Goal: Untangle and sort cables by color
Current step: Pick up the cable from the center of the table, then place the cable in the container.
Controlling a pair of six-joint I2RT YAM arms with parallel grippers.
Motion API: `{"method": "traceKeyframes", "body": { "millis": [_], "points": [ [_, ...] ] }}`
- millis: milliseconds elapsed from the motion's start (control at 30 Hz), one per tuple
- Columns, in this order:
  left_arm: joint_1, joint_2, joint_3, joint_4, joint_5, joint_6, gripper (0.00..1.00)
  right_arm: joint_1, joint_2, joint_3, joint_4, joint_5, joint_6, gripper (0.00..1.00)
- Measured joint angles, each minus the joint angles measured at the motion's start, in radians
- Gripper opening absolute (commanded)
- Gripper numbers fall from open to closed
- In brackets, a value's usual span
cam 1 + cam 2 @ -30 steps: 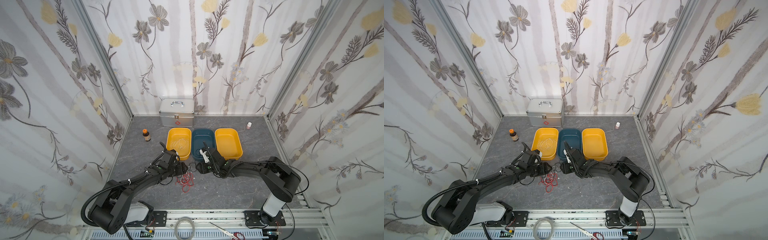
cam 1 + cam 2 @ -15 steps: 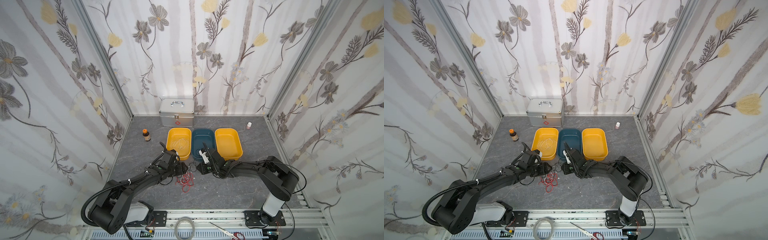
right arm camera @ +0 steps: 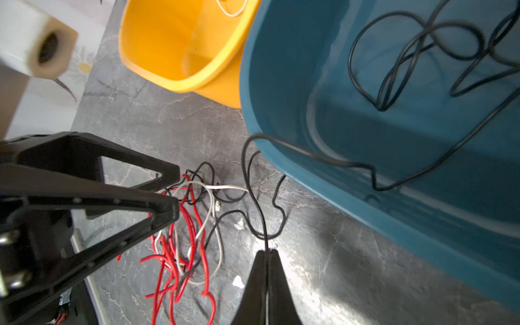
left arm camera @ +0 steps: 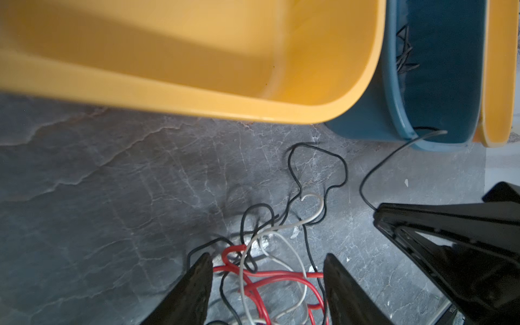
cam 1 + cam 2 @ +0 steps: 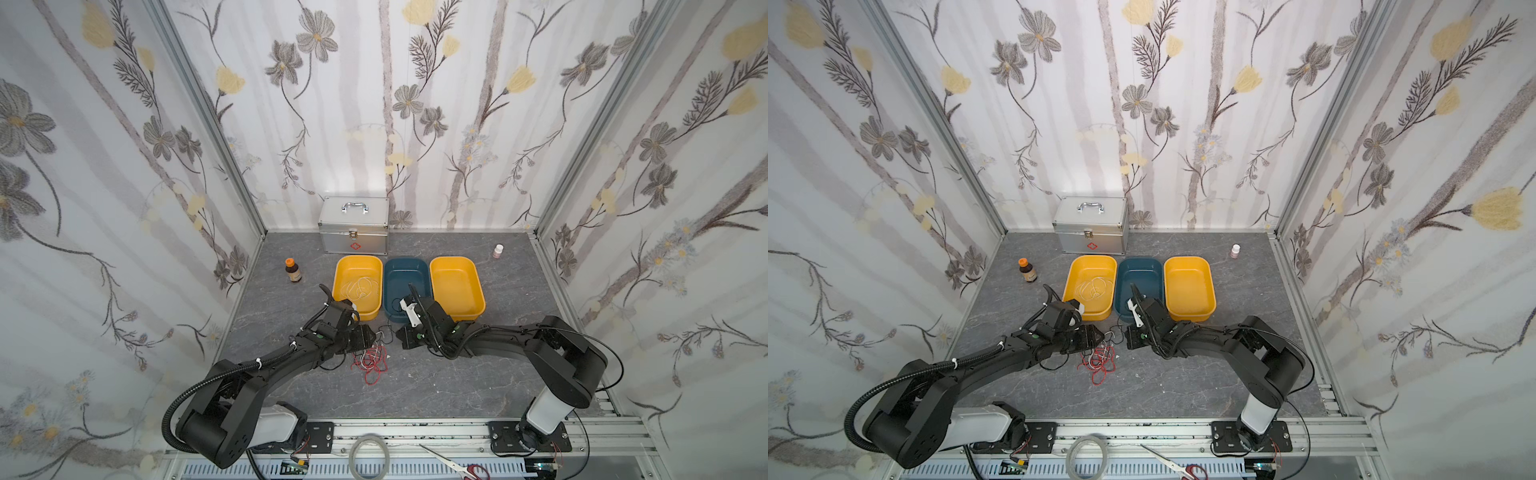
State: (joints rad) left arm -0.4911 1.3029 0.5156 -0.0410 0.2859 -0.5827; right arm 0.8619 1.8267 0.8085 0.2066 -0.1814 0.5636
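A tangle of red, white and black cables (image 5: 371, 360) (image 5: 1099, 360) lies on the grey floor in front of the bins. My left gripper (image 4: 267, 256) stands open over the tangle, with red and white loops (image 4: 270, 274) between its fingers (image 4: 202, 270). My right gripper (image 3: 266, 251) is shut on a thin black cable (image 3: 260, 213). That cable runs over the rim of the blue bin (image 3: 284, 166) into it, where more black cable (image 3: 408, 56) lies. White cable (image 5: 360, 286) sits in the left yellow bin (image 5: 357, 262). In both top views the two grippers (image 5: 365, 337) (image 5: 402, 336) face each other across the tangle.
The blue bin (image 5: 405, 270) stands between two yellow bins, the right one (image 5: 455, 282) holding nothing I can see. A metal case (image 5: 354, 224) is at the back wall, a brown bottle (image 5: 293, 271) at the left, a small white bottle (image 5: 498, 250) at the back right. A tape ring (image 5: 369, 451) and scissors (image 5: 453, 456) lie on the front rail.
My right gripper has shut on the black cable. Both arms have barely shifted, and the left gripper stays open.
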Motion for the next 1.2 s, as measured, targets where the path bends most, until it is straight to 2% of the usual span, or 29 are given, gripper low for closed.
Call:
{"method": "traceKeyframes", "body": {
  "millis": [200, 400, 667, 800, 1000, 1200],
  "points": [
    [0.000, 0.000, 0.000, 0.000, 0.000, 0.000, 0.64, -0.046, -0.098, 0.008, 0.033, -0.009, -0.007, 0.00],
    [0.000, 0.000, 0.000, 0.006, 0.002, 0.000, 0.64, -0.174, -0.056, 0.107, 0.019, -0.026, -0.008, 0.01],
    [0.000, -0.015, -0.003, 0.008, 0.003, 0.003, 0.65, -0.209, 0.103, 0.294, -0.089, -0.038, -0.052, 0.04],
    [0.001, -0.018, -0.007, 0.008, 0.003, 0.003, 0.65, -0.213, 0.175, 0.368, -0.159, -0.037, -0.064, 0.11],
    [0.001, -0.029, -0.011, 0.008, 0.003, 0.007, 0.65, -0.213, 0.179, 0.373, -0.211, -0.035, -0.079, 0.20],
    [0.001, -0.029, -0.012, 0.009, 0.003, 0.008, 0.65, -0.213, 0.127, 0.354, -0.234, -0.034, -0.083, 0.23]
  ]
}}
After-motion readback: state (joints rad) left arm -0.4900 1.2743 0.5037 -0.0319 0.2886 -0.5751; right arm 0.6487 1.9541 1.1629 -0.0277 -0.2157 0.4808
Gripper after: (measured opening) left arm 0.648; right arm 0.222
